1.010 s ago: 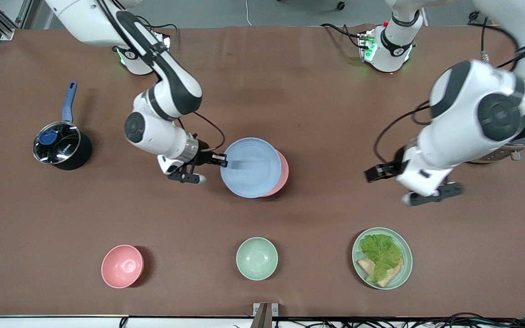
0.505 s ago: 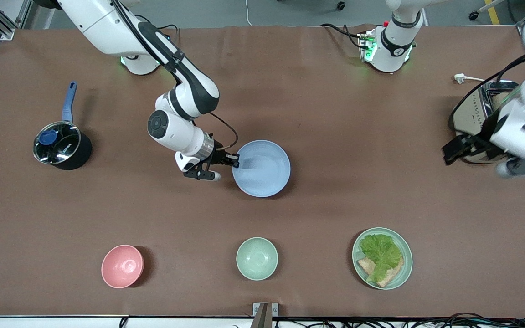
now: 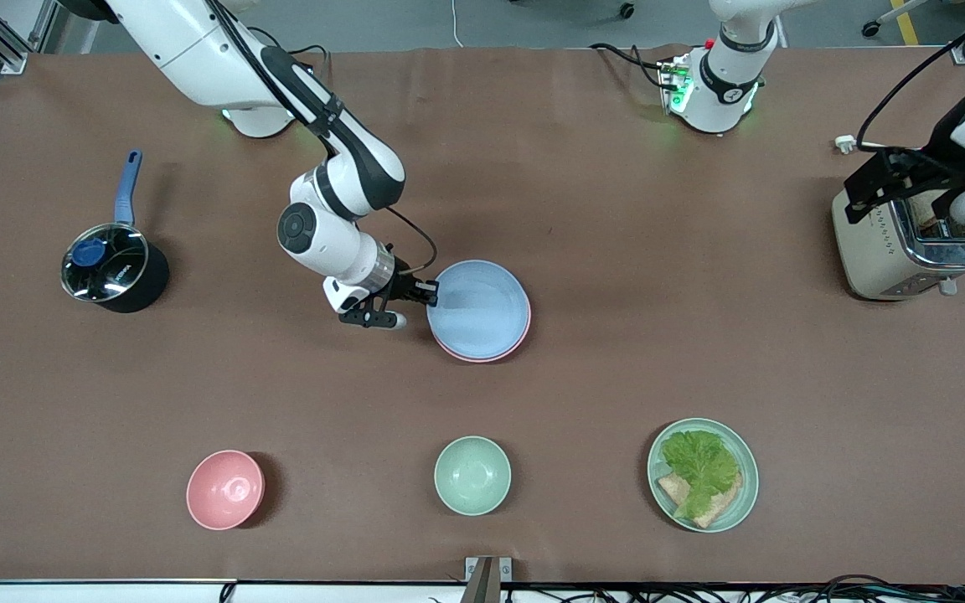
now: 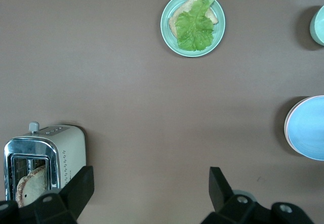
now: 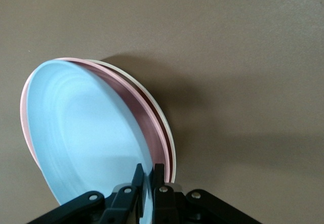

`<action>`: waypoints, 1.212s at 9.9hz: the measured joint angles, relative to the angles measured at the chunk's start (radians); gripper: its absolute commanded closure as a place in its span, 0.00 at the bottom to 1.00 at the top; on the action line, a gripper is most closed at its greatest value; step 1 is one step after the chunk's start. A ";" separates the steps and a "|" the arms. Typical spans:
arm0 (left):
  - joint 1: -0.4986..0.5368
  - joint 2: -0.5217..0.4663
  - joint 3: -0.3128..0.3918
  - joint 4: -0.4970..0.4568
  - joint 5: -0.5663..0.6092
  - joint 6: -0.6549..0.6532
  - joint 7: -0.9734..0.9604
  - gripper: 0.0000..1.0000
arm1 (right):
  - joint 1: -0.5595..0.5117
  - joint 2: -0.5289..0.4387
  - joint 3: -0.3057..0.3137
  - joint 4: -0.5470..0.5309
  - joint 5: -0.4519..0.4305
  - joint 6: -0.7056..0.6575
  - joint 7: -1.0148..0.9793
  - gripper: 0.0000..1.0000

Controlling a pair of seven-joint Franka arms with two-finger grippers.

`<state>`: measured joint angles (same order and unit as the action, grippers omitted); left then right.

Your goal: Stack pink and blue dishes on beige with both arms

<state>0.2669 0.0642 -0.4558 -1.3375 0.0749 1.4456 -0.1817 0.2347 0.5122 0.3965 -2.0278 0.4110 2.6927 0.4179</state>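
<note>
The pale blue plate (image 3: 480, 306) lies on top of the pink plate (image 3: 482, 357), of which only a rim crescent shows. My right gripper (image 3: 430, 294) is shut on the blue plate's rim at the right arm's end. In the right wrist view the blue plate (image 5: 86, 133) tilts slightly over the pink plate (image 5: 132, 93). The cream-beige plate (image 5: 165, 130) shows as a thin rim under both, and the gripper (image 5: 148, 176) pinches the blue rim. My left gripper (image 3: 901, 180) hangs open over the toaster. Its fingers (image 4: 77, 187) are spread wide with nothing between them.
A toaster (image 3: 901, 247) stands at the left arm's end. A lidded saucepan (image 3: 110, 268) sits on the right arm's side of the table. Near the front edge are a pink bowl (image 3: 224, 489), a mint bowl (image 3: 472, 475) and a green plate with lettuce and bread (image 3: 703, 474).
The right gripper has carried the blue plate over the pink one and lowered it onto the stack. The left arm has swung away from the middle to over the toaster.
</note>
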 measured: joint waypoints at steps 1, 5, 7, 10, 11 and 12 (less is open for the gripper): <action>-0.061 -0.018 0.068 -0.017 -0.003 -0.006 0.009 0.00 | 0.000 0.000 0.000 0.000 0.000 0.000 0.000 0.15; -0.266 -0.088 0.298 -0.104 -0.004 -0.010 0.033 0.00 | -0.018 -0.034 -0.012 0.008 -0.032 0.008 0.000 0.00; -0.267 -0.096 0.304 -0.112 -0.004 -0.010 0.037 0.00 | -0.110 -0.131 -0.035 0.020 -0.179 -0.133 0.001 0.00; -0.267 -0.096 0.305 -0.119 -0.025 -0.010 0.043 0.00 | -0.195 -0.347 -0.184 0.082 -0.418 -0.526 0.001 0.00; -0.266 -0.096 0.307 -0.121 -0.030 -0.010 0.043 0.00 | -0.197 -0.404 -0.246 0.125 -0.438 -0.632 -0.007 0.00; -0.266 -0.096 0.309 -0.123 -0.031 -0.010 0.043 0.00 | -0.197 -0.441 -0.306 0.186 -0.444 -0.738 -0.040 0.00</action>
<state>0.0011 -0.0315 -0.1468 -1.4604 0.0443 1.4356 -0.1384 0.0373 0.0713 0.0903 -1.8423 -0.0331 1.9551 0.3781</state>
